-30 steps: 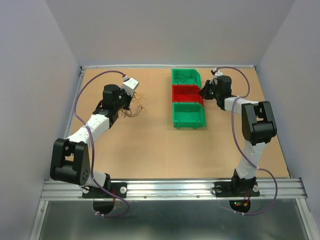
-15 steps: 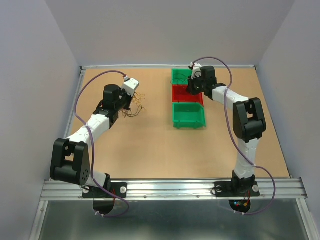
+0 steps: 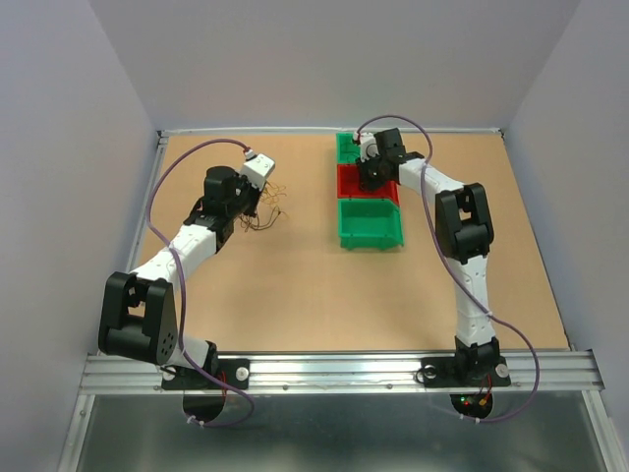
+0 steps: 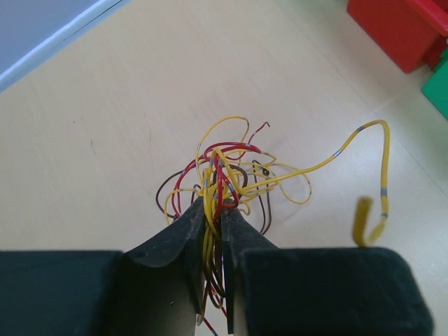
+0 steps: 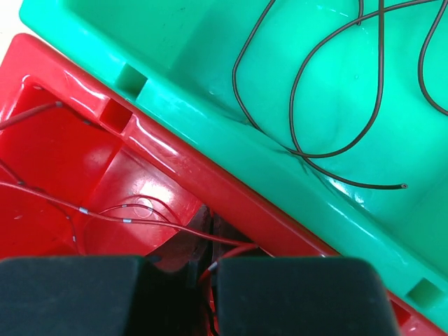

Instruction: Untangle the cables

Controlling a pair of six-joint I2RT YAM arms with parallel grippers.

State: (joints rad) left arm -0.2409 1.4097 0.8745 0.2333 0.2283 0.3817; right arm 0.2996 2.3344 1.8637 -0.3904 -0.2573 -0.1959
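Observation:
The cables [image 4: 224,168] are a small tangle of thin yellow, red and dark brown wires held up above the table at the left [image 3: 269,208]. My left gripper [image 4: 215,206] is shut on a bundle of their strands, which run down between its fingers. One long yellow strand [image 4: 329,157] loops away to the right. My right gripper [image 5: 211,224] hangs over the red bin [image 5: 70,154], shut on a single red cable [image 5: 234,250] that trails into that bin. In the top view it sits at the bin row [image 3: 370,180], far from my left gripper [image 3: 254,202].
Three bins stand in a row at the back centre: a far green bin [image 3: 346,147] holding dark wires [image 5: 301,84], the red bin [image 3: 346,187] with thin red wires, and a near green bin [image 3: 371,228]. The table's raised left edge [image 3: 155,187] lies behind the left arm.
My right arm has swung left from beside the bins to over the red bin, its gripper staying shut. The left arm and the tangle have not moved.

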